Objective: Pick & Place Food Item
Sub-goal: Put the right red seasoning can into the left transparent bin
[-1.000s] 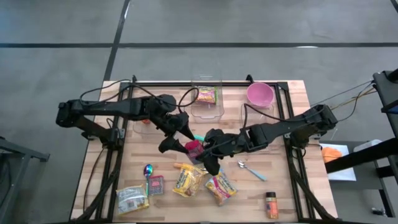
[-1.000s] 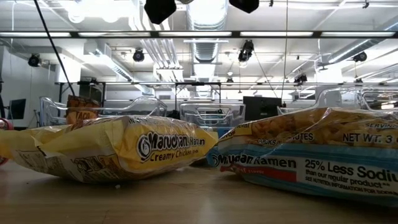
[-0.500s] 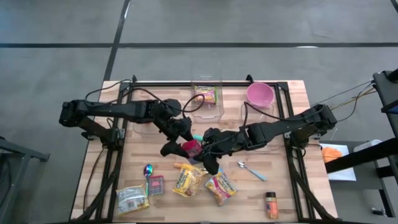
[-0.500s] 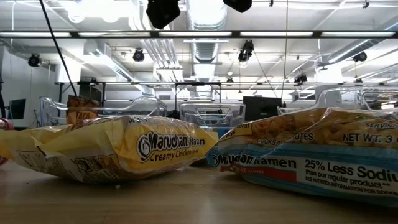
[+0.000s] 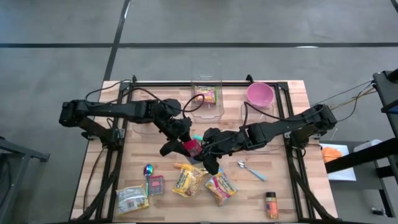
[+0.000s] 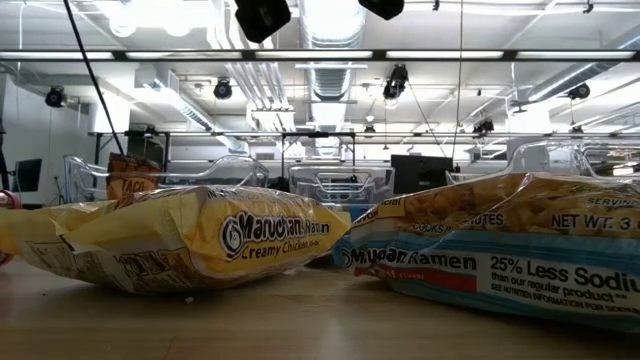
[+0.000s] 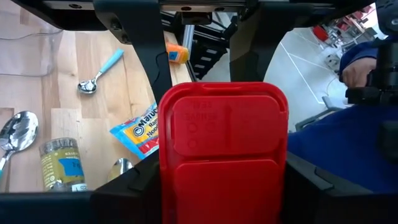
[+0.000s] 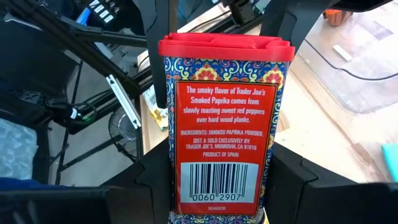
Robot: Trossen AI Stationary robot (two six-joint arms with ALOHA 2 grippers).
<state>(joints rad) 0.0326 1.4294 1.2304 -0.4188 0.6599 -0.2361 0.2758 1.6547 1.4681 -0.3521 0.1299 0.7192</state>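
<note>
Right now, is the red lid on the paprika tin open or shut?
Shut. The red lid sits flat and flush on the paprika tin, which stands between the right gripper's fingers, with no gap showing.

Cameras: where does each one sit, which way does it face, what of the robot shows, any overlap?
High: above, facing straight down on the table; both arms meet at the paprika tin.
Low: at tabletop height, facing level past ramen packs into the room; arm parts at the top edge.
Left wrist: faces the tin's red lid between the left gripper's fingers.
Right wrist: faces the tin's label between the right gripper's fingers.
Shared: both wrist views and the high view show the tin.
</note>
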